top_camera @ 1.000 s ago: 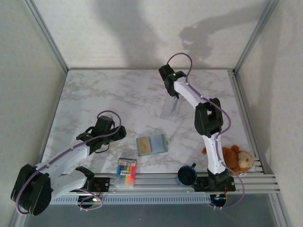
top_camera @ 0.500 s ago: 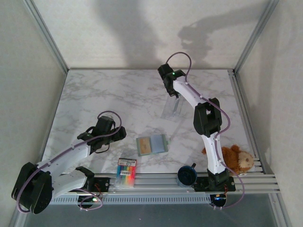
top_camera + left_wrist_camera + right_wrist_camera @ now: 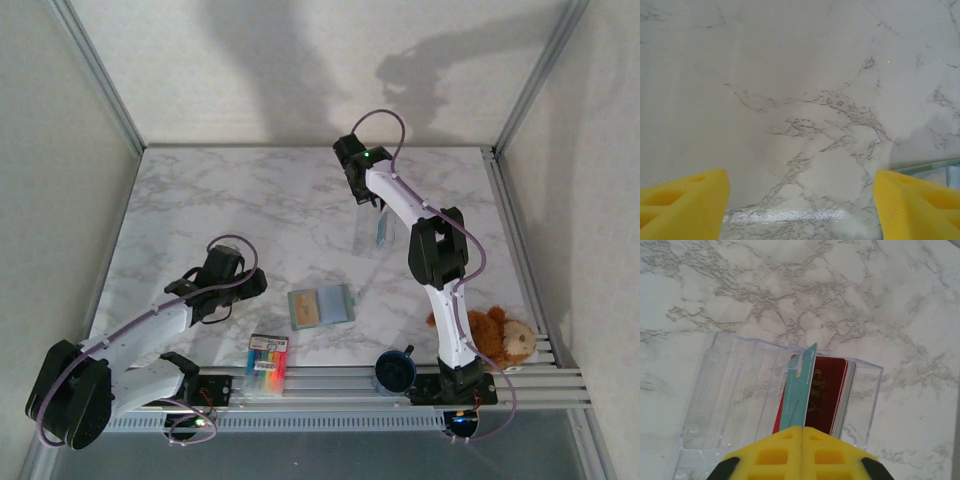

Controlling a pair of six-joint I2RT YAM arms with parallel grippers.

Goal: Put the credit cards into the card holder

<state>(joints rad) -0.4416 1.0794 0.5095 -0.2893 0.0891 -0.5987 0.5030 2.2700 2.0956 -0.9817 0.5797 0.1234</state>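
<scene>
My right gripper [image 3: 802, 429] is shut on a teal-blue credit card [image 3: 799, 390], held on edge above a clear plastic tray [image 3: 725, 390]. A red credit card [image 3: 826, 392] leans in the tray just behind it. From above, the right gripper [image 3: 380, 208] hangs over the tray [image 3: 362, 243] at the back of the table, with the teal card [image 3: 382, 232] below it. The card holder [image 3: 321, 305] lies open and flat in the middle, tan and blue-grey panels up. My left gripper [image 3: 222, 262] is to its left. Its yellow fingers [image 3: 685, 200] stand wide apart over bare marble.
A pack of multicoloured markers [image 3: 267, 362] lies near the front edge. A dark blue cup [image 3: 395, 370] stands on the front rail and a teddy bear [image 3: 500, 335] sits at the right. Metal frame posts and walls close in the table.
The right gripper has shut on the teal card, and the card now stands raised on edge over the clear tray. The left arm has barely moved.
</scene>
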